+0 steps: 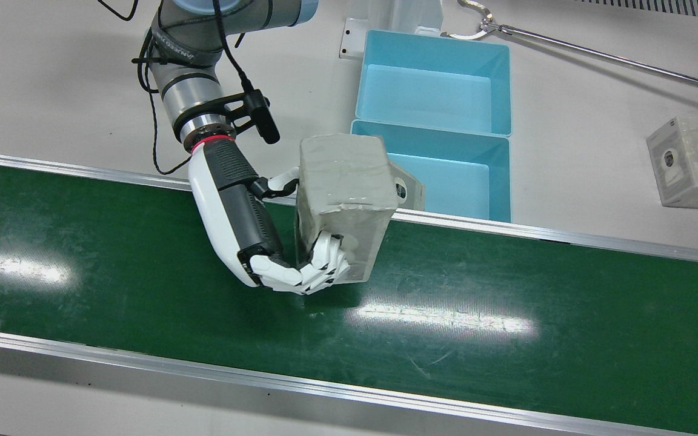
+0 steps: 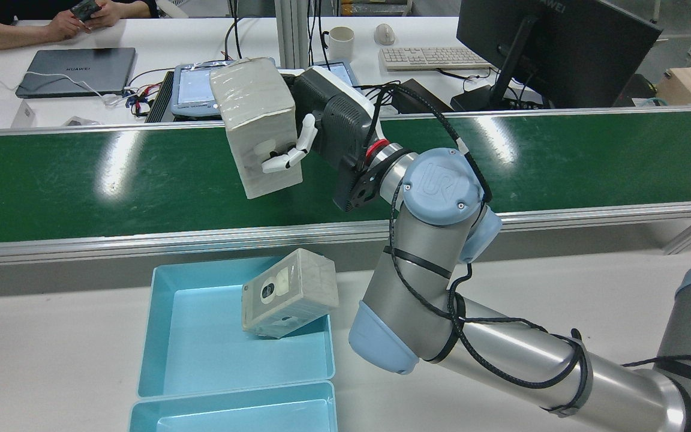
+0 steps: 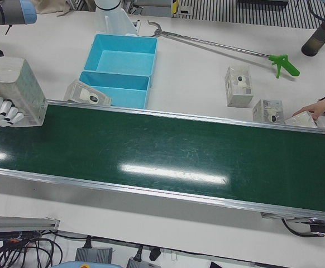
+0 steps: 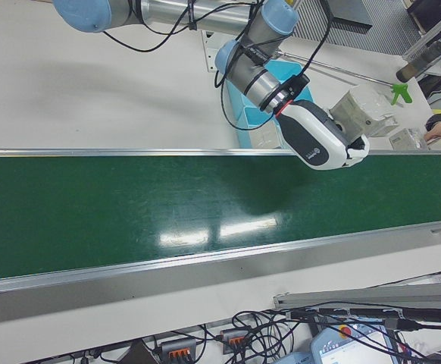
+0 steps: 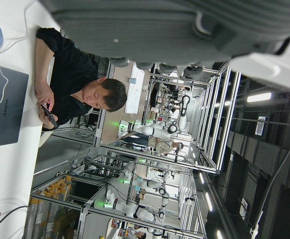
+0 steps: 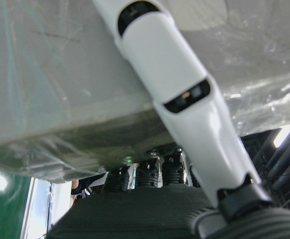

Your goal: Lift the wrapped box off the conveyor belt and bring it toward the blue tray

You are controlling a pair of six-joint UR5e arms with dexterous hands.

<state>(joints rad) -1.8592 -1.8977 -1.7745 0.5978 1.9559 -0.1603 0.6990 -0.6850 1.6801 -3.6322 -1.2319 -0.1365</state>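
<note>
Green conveyor belt [image 1: 143, 254] with shiny aluminium rails crosses the front view from left to right, and a pale counter [image 1: 579, 109] behind it carries the light-blue plastic tray [image 1: 497, 181] at the upper middle of the frame. At centre, the white-and-black right robot hand [image 1: 264, 242] is closed around the grey, film-wrapped rectangular box [image 1: 343, 175], fingers [image 1: 325, 269] curled over its lower end and a thumb pressing the opposite face; in the rear view the box hangs tilted, clear of the belt. I judge that tilt comes from a side-on grasp, which keeps the palm against one long face while the arm swings toward the tray. The box sits over the belt's far rail, just short of the tray. A second wrapped carton [image 2: 288, 294] leans on the tray's corner, partly hidden behind the held box in the front view. More small cartons [image 1: 691, 160] stand at the right edge, one cut off. The left robot hand appears only as a blurred dark underside in its own camera, but it is spread open.
</note>
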